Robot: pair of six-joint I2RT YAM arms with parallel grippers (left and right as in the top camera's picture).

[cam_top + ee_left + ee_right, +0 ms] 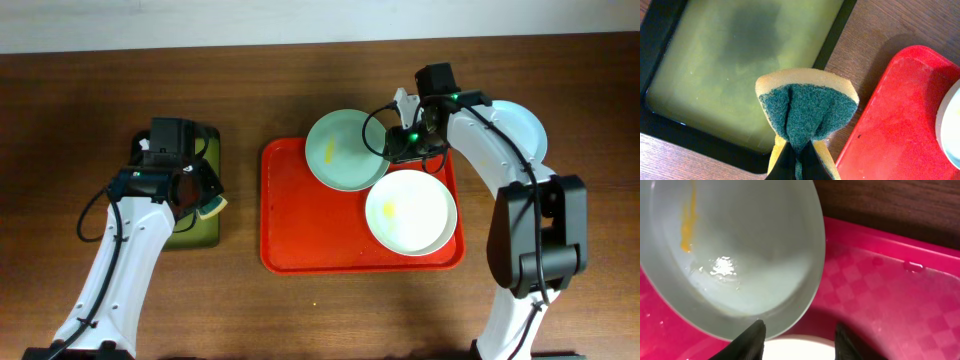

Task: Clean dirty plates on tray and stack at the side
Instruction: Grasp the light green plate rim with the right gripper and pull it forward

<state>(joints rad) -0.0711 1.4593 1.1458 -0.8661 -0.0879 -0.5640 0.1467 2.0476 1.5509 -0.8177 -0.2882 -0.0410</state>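
From overhead, the green plate (340,155) lay at the tray's (300,225) far edge, overhanging the rim, with the white plate (410,210) in the near right corner. The blue plate (522,120) sat off the tray on the surface (100,100), partly under the right arm. That arm reached in over the tray, its right claw (400,140) at the green plate's right rim. The left arm bent over the olive tray (200,232), its left claw (205,200) carrying a sponge (213,207).

In the left wrist view, that claw was clamped on the folded sponge, scourer side out. The sponge looked soft and springy.

In the right wrist view, the claw's fingers (755,337) stood apart, the green plate's rim just beside the left one and nothing pinched. A yellow smear (687,225) marked the plate. It looked stiff, light and glossy, probably slippery, so the raised rim seemed the place to grip.
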